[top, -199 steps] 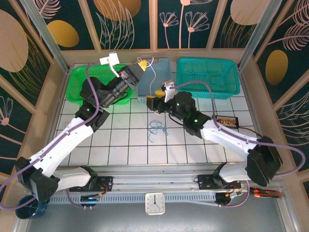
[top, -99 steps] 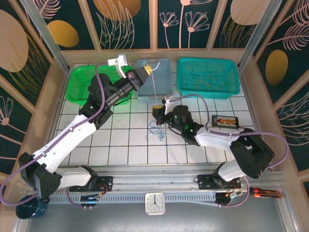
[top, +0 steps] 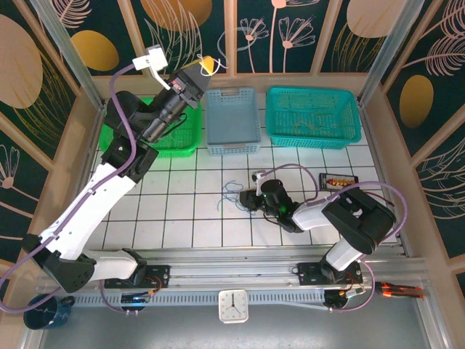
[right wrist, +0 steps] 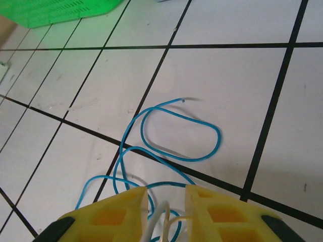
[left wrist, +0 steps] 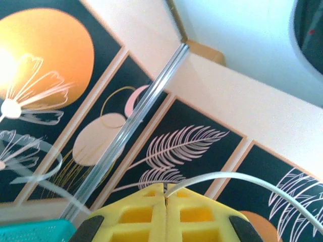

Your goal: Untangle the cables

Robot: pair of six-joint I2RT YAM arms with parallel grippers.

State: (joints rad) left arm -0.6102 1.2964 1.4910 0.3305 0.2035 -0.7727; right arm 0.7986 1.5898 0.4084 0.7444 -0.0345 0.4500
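The left gripper (left wrist: 165, 197), raised over the table's (top: 174, 218) far edge, was clamped on the whitish cable (left wrist: 242, 177), while the right gripper (right wrist: 165, 195), fingers apart about a whitish strand (right wrist: 162, 214), sat low against the blue cable (right wrist: 181, 131) lying mid-table.

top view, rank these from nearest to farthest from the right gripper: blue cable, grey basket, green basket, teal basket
1. Blue cable, on the tiles right at the tips of the right gripper.
2. Grey basket, back middle.
3. Green basket, back left, and teal basket, back right: too close to call.
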